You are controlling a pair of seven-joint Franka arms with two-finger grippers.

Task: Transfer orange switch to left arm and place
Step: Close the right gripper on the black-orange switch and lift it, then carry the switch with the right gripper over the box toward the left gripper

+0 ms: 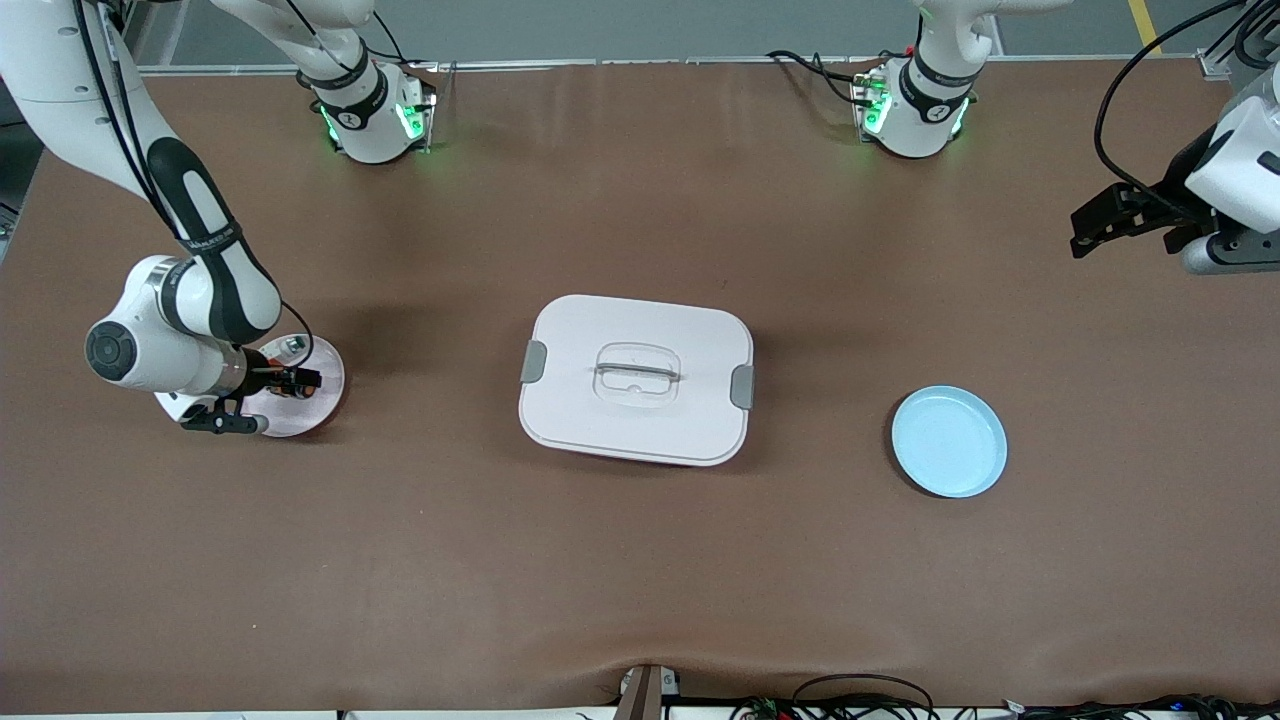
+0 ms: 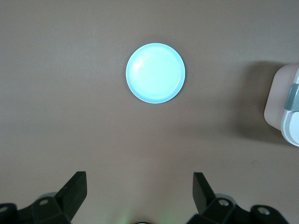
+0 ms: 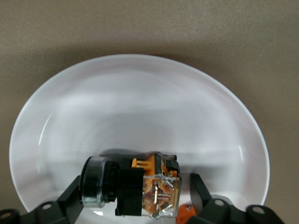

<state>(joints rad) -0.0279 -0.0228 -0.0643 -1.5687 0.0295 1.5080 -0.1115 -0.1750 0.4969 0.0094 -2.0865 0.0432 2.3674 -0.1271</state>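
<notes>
The orange switch (image 3: 140, 191), a stubby black part with orange bands, a clear end and a silvery ring, lies on its side on the pink plate (image 3: 140, 102) at the right arm's end of the table. My right gripper (image 3: 136, 183) is down on that plate (image 1: 322, 398) and straddles the switch (image 1: 285, 383). It stands open, one finger against the silvery ring and the other a little apart from the clear end. My left gripper (image 1: 1085, 232) waits open, with nothing in it, over the left arm's end of the table. The white box (image 1: 600, 420) sits mid-table between them.
A blue plate (image 1: 948, 441) lies between the box and the left arm's end of the table, and the left wrist view shows this plate (image 2: 155, 73) beside a corner of the box (image 2: 282, 107). A small silvery-white piece (image 1: 293, 345) also lies on the pink plate.
</notes>
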